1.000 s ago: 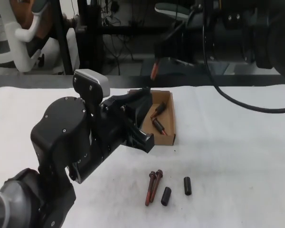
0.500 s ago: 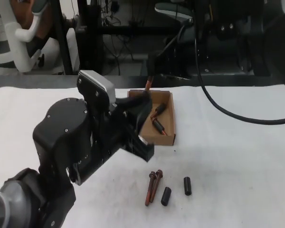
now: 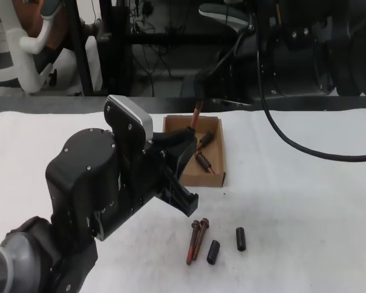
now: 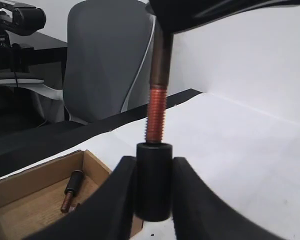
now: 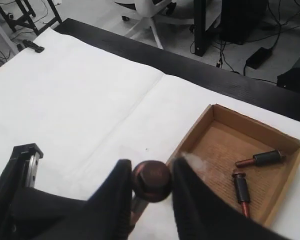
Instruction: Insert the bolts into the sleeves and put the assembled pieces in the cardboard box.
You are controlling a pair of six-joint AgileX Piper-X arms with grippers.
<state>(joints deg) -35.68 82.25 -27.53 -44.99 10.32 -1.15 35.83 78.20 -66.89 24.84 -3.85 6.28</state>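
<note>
Sleeve (image 4: 152, 187) is upright, pinched between both fingers of the left claw (image 4: 152, 165), which is closed down to the sleeve's width. Bolt (image 4: 157, 100) hangs vertically right above it with the threaded tip at the sleeve's mouth; can't tell how far in. Right claw (image 5: 150, 172) grips the bolt just under the head, fingers snug on either side. Both are held in the air over the near-left corner of the cardboard box (image 3: 201, 179). The box sits mid-desk with two assembled pieces (image 5: 262, 159) lying flat inside, close together. On the desk (image 3: 305, 201) in front of the box: two loose bolts (image 3: 195, 239) side by side and touching, then two loose sleeves (image 3: 213, 251) just to their right, apart from each other.
</note>
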